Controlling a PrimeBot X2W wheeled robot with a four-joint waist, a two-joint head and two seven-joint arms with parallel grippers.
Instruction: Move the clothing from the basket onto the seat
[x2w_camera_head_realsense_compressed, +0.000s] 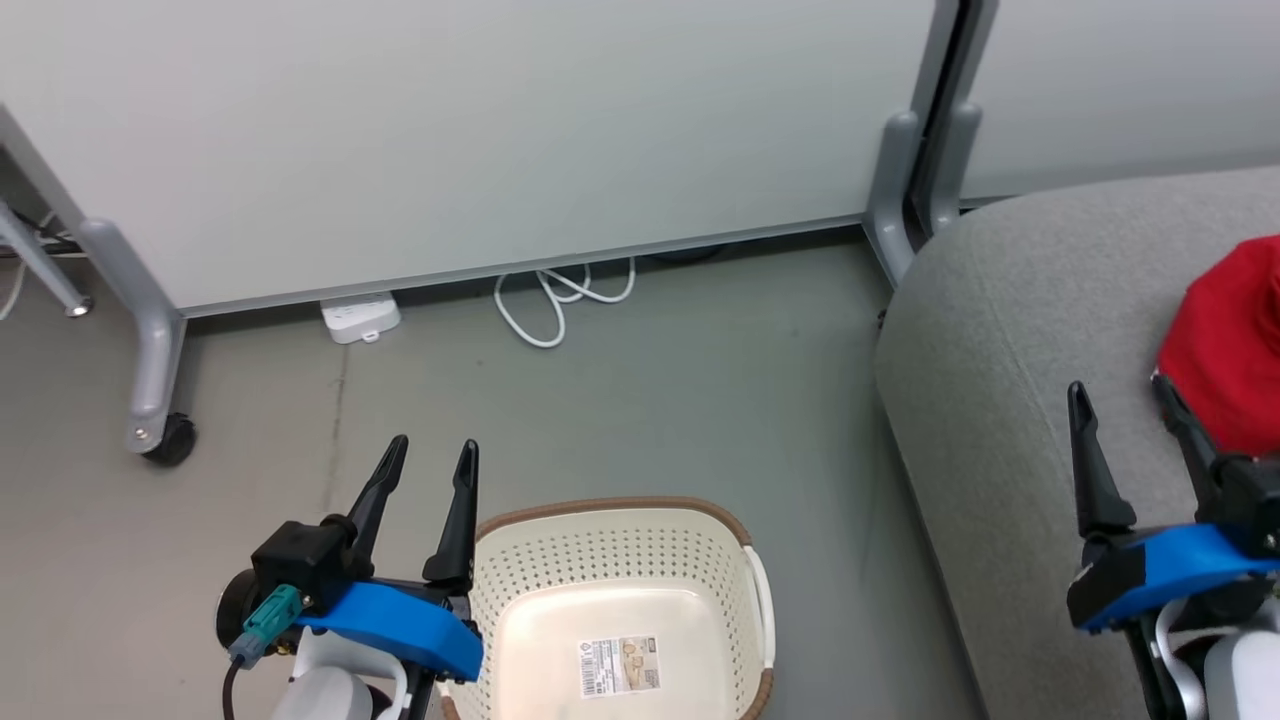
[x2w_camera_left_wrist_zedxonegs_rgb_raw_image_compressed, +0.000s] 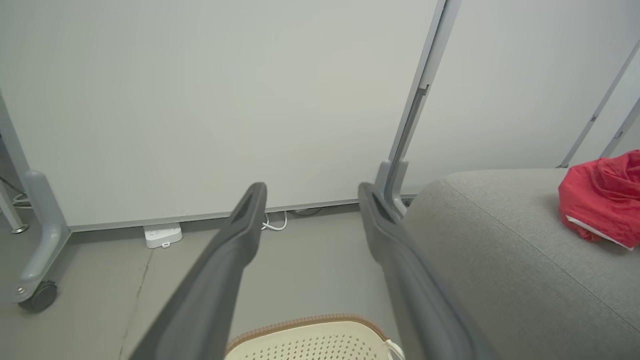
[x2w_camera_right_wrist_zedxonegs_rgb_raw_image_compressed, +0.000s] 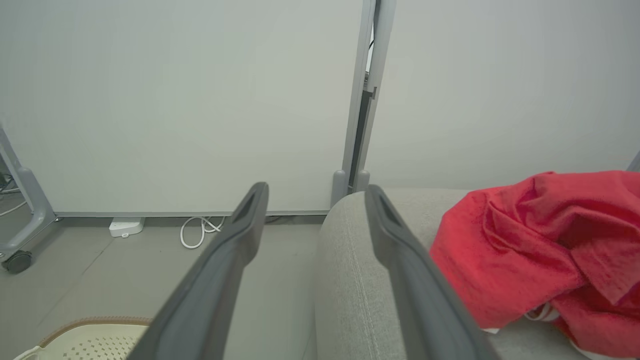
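Job apparently done: clothing (x2w_camera_head_realsense_compressed: 1230, 340) lies on the seat (x2w_camera_head_realsense_compressed: 1000, 350), right; basket (x2w_camera_head_realsense_compressed: 600, 550) empty; left tool (x2w_camera_head_realsense_compressed: 433, 445) and right tool (x2w_camera_head_realsense_compressed: 1118, 388) spread apart.

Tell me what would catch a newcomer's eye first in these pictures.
The bright red clothing heaped on the grey seat at the right stands out most. Next comes the cream basket on the floor at bottom centre, empty but for a paper label. The left gripper is open by the basket's left side, and the right gripper is open by the seat, near the clothing.
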